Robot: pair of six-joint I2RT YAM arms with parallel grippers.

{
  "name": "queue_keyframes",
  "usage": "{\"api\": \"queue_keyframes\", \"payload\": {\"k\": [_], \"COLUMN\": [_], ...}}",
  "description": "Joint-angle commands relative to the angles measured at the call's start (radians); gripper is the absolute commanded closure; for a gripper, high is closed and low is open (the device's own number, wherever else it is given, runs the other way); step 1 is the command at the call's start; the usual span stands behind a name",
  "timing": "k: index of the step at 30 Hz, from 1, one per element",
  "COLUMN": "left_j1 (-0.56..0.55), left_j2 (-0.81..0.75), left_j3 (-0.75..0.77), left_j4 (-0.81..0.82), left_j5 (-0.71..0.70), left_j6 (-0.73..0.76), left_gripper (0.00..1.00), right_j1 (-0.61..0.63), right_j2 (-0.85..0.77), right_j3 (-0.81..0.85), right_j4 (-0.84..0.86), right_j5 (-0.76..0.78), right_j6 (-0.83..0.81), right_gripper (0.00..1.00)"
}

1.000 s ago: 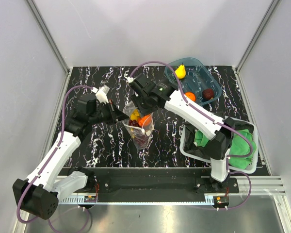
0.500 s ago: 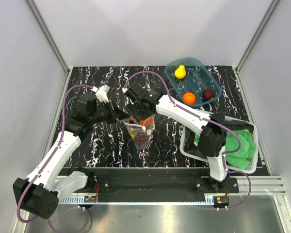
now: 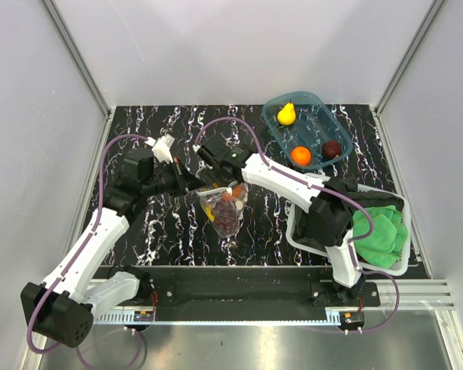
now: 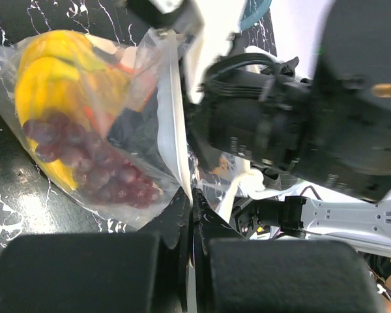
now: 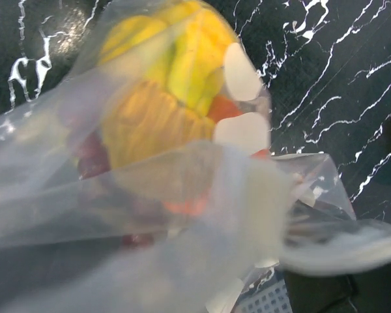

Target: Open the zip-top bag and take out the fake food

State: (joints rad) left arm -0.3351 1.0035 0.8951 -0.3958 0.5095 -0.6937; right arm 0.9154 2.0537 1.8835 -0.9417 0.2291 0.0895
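On the table (image 3: 154,231), around the middle: zip-top bag (image 3: 225,210) with fake food (image 3: 227,220) inside. Far and right of it: tub (image 3: 312,123) with three toy fruits (image 3: 300,155) in it. Near right: basket (image 3: 386,271) with cloth (image 3: 380,235) in it, just beside the table's right edge.

Right gripper (image 3: 216,183) has come down from just above the zip-top bag (image 3: 228,217) to its mouth. Right elbow (image 3: 324,220) swung nearer the bag.

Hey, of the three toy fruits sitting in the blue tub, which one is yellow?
The pear-shaped fruit at the blue tub's far end; the other two are an orange round fruit and a dark red one.
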Motion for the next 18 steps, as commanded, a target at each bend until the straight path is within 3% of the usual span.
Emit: {"api": "queue_keyframes", "payload": {"k": [1, 9, 17, 18], "left_j1": [-0.005, -0.007, -0.007, -0.007], "left_j2": [-0.009, -0.002, -0.022, -0.025], "left_j3": [0.010, 0.016, -0.001, -0.005], "left_j4": [0.049, 0.051, 0.051, 0.049], "left_j5": [0.018, 0.020, 0.015, 0.015], "left_j6": [-0.003, -0.003, -0.004, -0.006], "left_gripper": [1.00, 1.00, 1.00, 1.00], "right_j1": [0.002, 0.002, 0.002, 0.002], "right_j2": [0.039, 0.083, 0.068, 0.059], "right_j3": [-0.011, -0.004, -0.032, -0.038], "right_j4": [0.067, 0.139, 0.187, 0.187], "right_j5": [0.052, 0.061, 0.064, 0.061], "right_j6": [-0.025, -0.031, -0.028, -0.028], "right_gripper": [0.04, 0.06, 0.25, 0.33]}}
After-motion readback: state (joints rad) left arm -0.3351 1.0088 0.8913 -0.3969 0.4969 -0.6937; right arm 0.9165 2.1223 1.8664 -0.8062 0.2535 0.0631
